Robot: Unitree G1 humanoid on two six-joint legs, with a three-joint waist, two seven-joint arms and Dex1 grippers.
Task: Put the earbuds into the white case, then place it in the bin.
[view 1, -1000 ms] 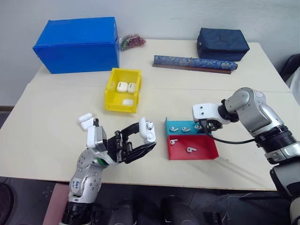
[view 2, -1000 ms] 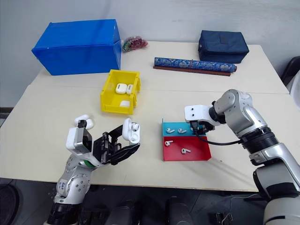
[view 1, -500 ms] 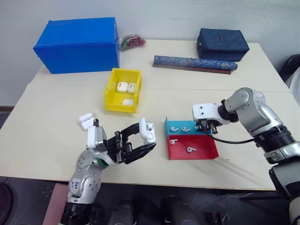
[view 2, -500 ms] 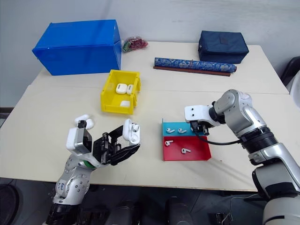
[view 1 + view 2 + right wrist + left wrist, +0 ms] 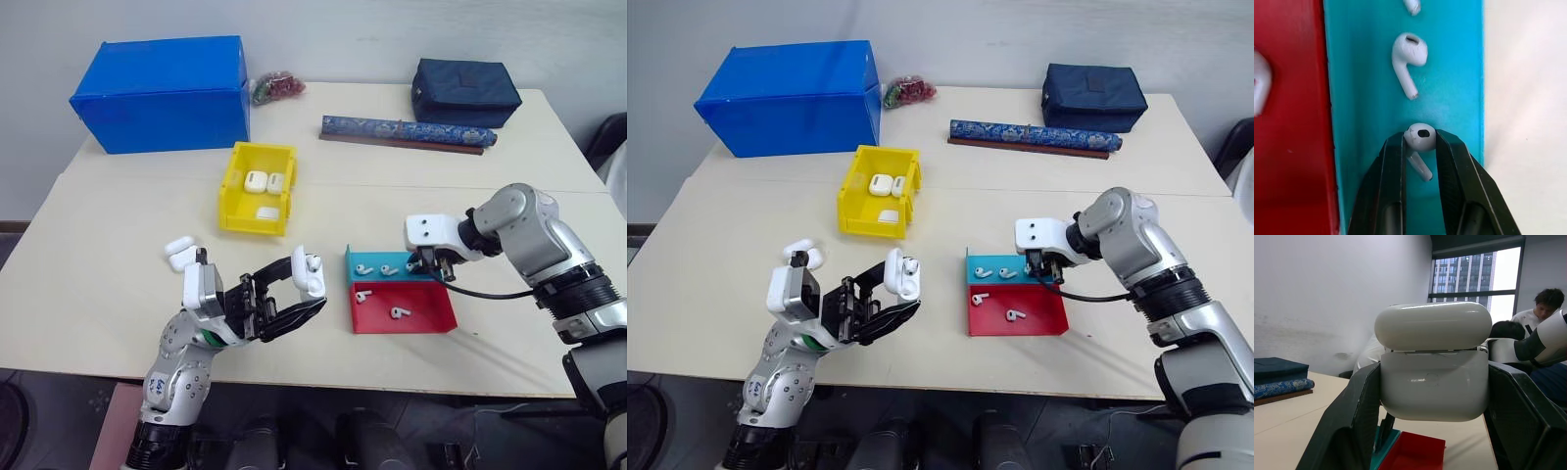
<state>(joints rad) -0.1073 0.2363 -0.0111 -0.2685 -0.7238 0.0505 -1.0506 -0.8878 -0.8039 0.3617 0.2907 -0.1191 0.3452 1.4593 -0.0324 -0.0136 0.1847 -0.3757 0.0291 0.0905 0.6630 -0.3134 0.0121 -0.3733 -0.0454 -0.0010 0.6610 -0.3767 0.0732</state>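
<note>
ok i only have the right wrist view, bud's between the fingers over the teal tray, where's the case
Observer: The left gripper holds the white case up above the table, to the left of the trays.
Operator: lid open?
Observer: Yes, the lid is flipped up, and one earbud already sits in the case.
Operator: anything in the yellow bin yet
Observer: The bin already holds three other white cases.
Operator: more buds past what i see?
Observer: Two lie in the red tray, beside the teal tray.
</note>
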